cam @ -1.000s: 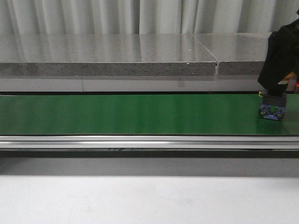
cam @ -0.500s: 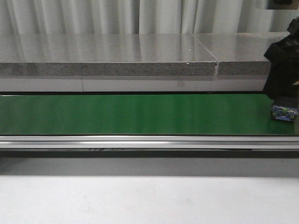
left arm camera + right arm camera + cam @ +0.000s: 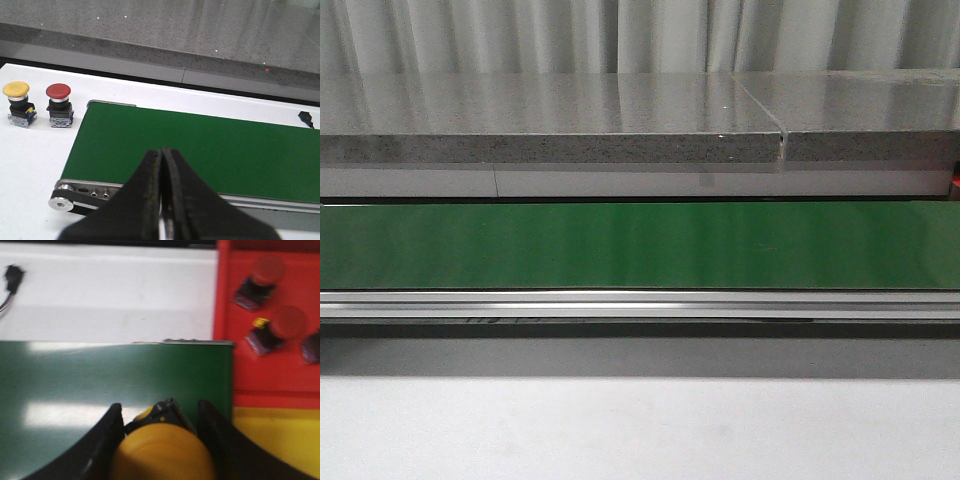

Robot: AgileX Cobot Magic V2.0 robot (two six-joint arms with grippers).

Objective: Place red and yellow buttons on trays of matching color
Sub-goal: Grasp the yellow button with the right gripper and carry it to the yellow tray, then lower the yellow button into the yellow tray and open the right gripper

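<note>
Right gripper held a yellow button over the belt end, beside the trays.

The yellow button (image 3: 162, 452) sat between the right gripper's (image 3: 162, 440) fingers (image 3: 107, 440), which were closed against its sides, above the green belt (image 3: 100, 385) near its end. Just past that end lay the red tray (image 3: 225, 315), holding two red buttons (image 3: 267, 272) standing upright and a third dark body at the edge of view; the yellow tray (image 3: 280, 435) adjoined the red one. The left gripper (image 3: 161, 165) had its fingers pressed together with nothing between them, above the belt's other end. On the white table (image 3: 30, 160) beside that end stood a second yellow button (image 3: 17, 97) and a red one (image 3: 59, 98), upright, side by side and apart. The front view showed only the bare belt (image 3: 640, 245), with neither arm in sight.
</note>
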